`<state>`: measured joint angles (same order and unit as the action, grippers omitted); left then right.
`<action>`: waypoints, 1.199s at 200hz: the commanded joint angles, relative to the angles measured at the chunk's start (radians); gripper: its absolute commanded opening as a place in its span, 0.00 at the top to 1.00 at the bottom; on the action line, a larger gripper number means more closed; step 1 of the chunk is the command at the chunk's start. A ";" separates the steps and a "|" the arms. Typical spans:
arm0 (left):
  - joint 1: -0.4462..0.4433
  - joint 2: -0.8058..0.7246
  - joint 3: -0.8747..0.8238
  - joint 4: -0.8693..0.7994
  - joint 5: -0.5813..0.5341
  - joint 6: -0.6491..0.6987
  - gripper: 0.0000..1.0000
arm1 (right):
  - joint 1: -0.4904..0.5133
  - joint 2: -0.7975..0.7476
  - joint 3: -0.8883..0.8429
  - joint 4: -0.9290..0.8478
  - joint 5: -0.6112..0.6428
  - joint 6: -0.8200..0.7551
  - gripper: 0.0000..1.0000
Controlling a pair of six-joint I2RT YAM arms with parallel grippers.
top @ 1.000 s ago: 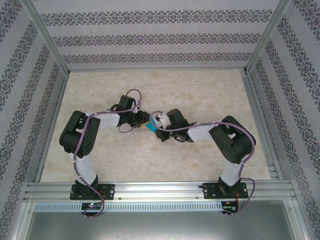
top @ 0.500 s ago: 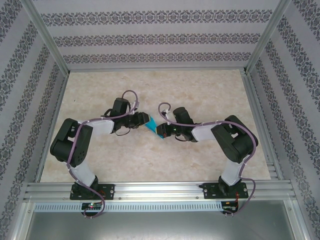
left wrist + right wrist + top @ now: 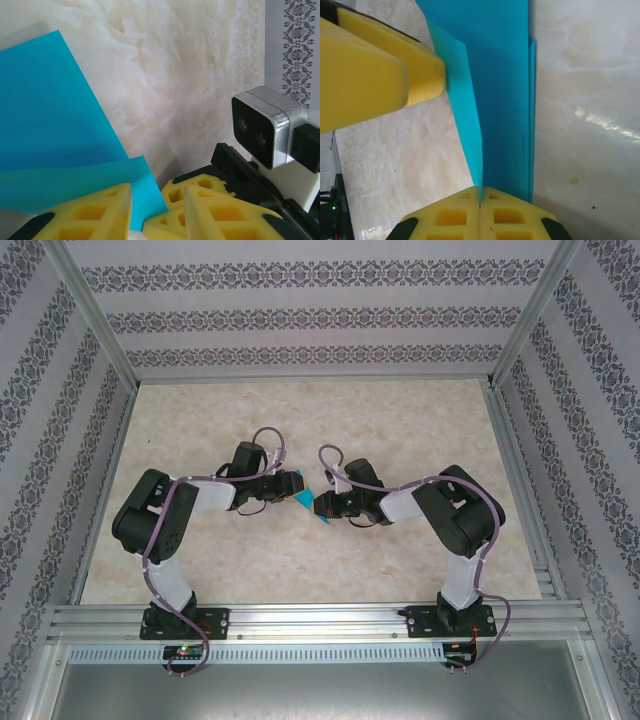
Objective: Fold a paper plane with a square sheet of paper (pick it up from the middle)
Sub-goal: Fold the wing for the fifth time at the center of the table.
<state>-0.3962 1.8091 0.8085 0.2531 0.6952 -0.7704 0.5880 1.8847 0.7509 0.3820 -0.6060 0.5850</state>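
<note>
Two grippers and one paper item, all logged against the table (image 3: 420,420) (pale marbled top).

1. left gripper (image 3: 290,485): just left of the table's middle, pointing right. Jaws partly apart, with nothing clamped between them. In its own wrist view the yellow foam pads (image 3: 90,212) stand with a gap between them, and a lower corner of the paper dips into that gap. In the right wrist view, one of these pads presses sideways against a raised flap of the paper.

2. square sheet of paper (image 3: 304,499): cyan-blue, at the table's middle, between the two grippers and touching both. It is already folded (at least two layers overlap). From above it reads as a small pointed triangle. Whether it rests on the table or hangs clear of it cannot be told.

3. right gripper (image 3: 322,505): just right of the table's middle, pointing left, nearly tip to tip with the left one. Its pads are closed flat together, pinching the paper's edge in the seam between them. The sheet runs away from the pads with one layer standing up on edge.
</note>
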 commanded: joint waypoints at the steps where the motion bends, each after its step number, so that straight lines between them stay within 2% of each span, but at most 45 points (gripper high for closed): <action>1: -0.018 0.016 -0.006 0.063 0.022 0.022 0.67 | -0.011 0.026 0.013 -0.006 -0.015 0.031 1.00; 87: -0.027 0.032 -0.034 0.089 0.033 0.043 0.69 | -0.031 0.064 0.019 -0.025 -0.021 0.114 1.00; 170: -0.029 0.089 0.000 0.051 -0.022 0.040 0.76 | -0.036 0.074 0.035 -0.078 -0.022 0.125 1.00; 199: -0.030 0.085 0.014 -0.005 -0.060 0.046 0.77 | -0.036 0.071 0.041 -0.103 -0.017 0.115 1.00; 224: -0.030 0.083 0.045 -0.127 -0.118 0.070 0.79 | -0.037 0.054 0.053 -0.140 -0.012 0.098 1.00; 240: -0.030 0.089 0.059 -0.184 -0.147 0.072 0.79 | -0.037 0.036 0.064 -0.162 -0.015 0.087 0.93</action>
<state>-0.4194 1.8713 0.8345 0.1921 0.6579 -0.7460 0.5602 1.9160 0.8036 0.3096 -0.6682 0.7074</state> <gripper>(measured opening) 0.213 0.051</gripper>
